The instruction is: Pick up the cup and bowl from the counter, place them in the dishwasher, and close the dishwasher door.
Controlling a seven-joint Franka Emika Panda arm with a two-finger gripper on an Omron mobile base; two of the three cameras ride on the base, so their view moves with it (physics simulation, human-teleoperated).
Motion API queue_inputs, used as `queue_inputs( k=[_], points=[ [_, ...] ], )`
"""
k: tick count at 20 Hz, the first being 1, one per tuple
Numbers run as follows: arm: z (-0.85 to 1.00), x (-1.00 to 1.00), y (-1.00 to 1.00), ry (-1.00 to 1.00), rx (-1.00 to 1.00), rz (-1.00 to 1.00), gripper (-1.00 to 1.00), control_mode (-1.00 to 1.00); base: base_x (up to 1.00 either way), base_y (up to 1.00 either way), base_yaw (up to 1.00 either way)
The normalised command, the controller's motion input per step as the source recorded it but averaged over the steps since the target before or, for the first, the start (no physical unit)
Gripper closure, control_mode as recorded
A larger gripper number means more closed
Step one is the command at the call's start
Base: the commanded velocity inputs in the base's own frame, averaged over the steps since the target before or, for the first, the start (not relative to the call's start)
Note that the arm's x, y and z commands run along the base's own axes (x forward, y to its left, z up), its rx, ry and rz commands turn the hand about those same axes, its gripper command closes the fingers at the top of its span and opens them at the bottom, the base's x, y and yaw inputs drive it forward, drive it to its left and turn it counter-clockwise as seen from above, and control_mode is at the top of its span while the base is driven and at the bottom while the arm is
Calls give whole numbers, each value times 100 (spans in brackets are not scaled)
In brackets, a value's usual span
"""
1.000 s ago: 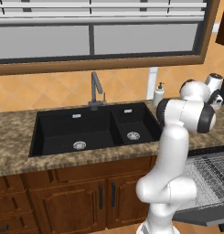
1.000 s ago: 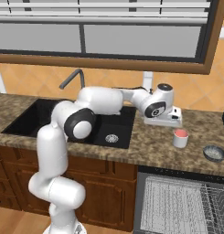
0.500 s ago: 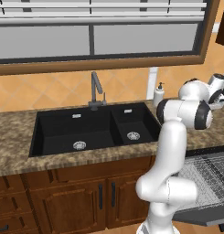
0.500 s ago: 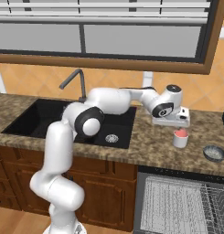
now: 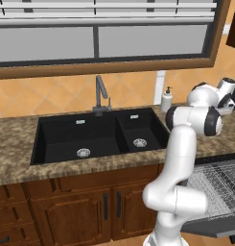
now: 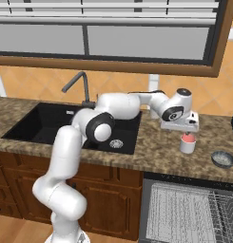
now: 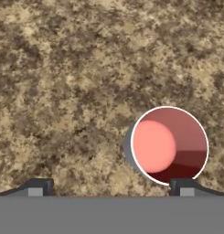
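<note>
- Nothing is loaded yet: your gripper (image 6: pixel 186 133) hangs spread wide and empty just above the cup (image 6: pixel 187 143).
- Beyond the cup, the bowl (image 6: pixel 223 159) sits untouched on the counter (image 6: pixel 156 148).
- Below, the dishwasher (image 6: pixel 184 209) stands open, wire rack bare.
- Cup: round, white-rimmed, glossy red inside; counter: speckled granite.

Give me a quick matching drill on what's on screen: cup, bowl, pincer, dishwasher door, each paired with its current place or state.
Things:
1. cup
2. bowl
3. pincer
4. dishwasher door

States:
A. lowered open, rack exposed
B. open, hovering just above the cup
C. upright on the counter, pink inside
D. on the counter at the far right, apart from the cup

Pairs: 1-C, 2-D, 3-B, 4-A
</note>
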Motion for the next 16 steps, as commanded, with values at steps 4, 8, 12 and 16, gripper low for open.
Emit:
queue_inputs(
  k=[4,8,12,16],
  points=[
    [-37,0,-4,0,0,0,-100,-100,0,0,0],
    [-19,0,-3,0,0,0,-100,-100,0,0,0],
    [-26,7,0,0,0,0,-100,-100,0,0,0],
    [-16,15,0,0,0,0,-100,-100,0,0,0]
  ],
)
